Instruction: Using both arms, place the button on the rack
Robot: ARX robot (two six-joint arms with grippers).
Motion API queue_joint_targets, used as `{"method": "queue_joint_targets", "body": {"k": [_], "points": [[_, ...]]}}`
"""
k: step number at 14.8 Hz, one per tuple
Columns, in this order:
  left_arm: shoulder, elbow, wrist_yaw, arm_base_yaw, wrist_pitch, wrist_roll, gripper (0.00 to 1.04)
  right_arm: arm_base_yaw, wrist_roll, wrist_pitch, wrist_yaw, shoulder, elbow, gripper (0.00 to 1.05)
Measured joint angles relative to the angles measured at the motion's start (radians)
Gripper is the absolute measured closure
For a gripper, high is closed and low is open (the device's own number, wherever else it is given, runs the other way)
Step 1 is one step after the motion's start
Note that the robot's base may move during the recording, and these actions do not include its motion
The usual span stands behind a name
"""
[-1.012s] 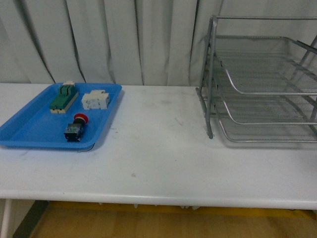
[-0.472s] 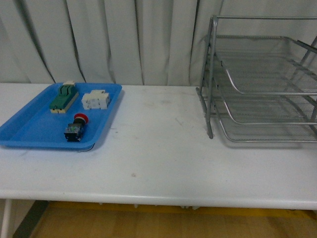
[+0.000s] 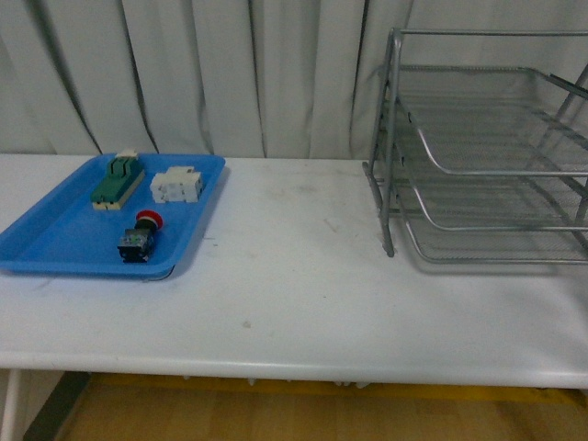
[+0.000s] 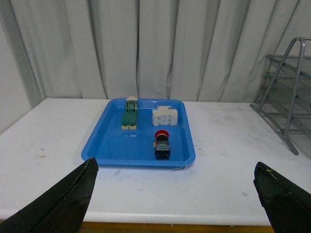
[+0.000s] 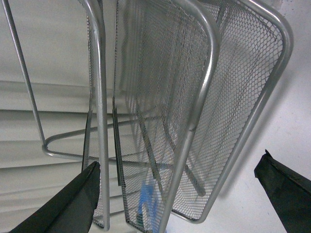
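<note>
While neither arm shows in the front view, the button [image 3: 140, 237] lies on its side in the blue tray [image 3: 55, 253], close to the tray's front edge, with its red cap turned toward the curtain [image 3: 230, 73]. Farther back in the same tray sit a green-topped block [image 3: 118, 180] and a white component [image 3: 177, 185], both apart from the button. The tray rests at the left of the white tabletop [image 3: 294, 285]. The rack [image 3: 487, 152] (a silver wire-mesh one with three tiers) stands well apart at the right. In the left wrist view the left gripper [image 4: 174, 166] faces the tray from the tabletop's near side, its jaws spread wide and holding nothing. The right gripper [image 5: 180, 160] looks at the rack's mesh shelves from close up, its jaws likewise wide apart and gripping nothing.
</note>
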Motion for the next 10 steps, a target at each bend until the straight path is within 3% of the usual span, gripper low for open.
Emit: {"method": "queue_joint_targets", "body": {"k": [10], "points": [[0.000, 0.000, 0.000, 0.000, 0.000, 0.000, 0.07, 0.066, 0.038, -0.004, -0.003, 0.151, 0.144, 0.06]]}}
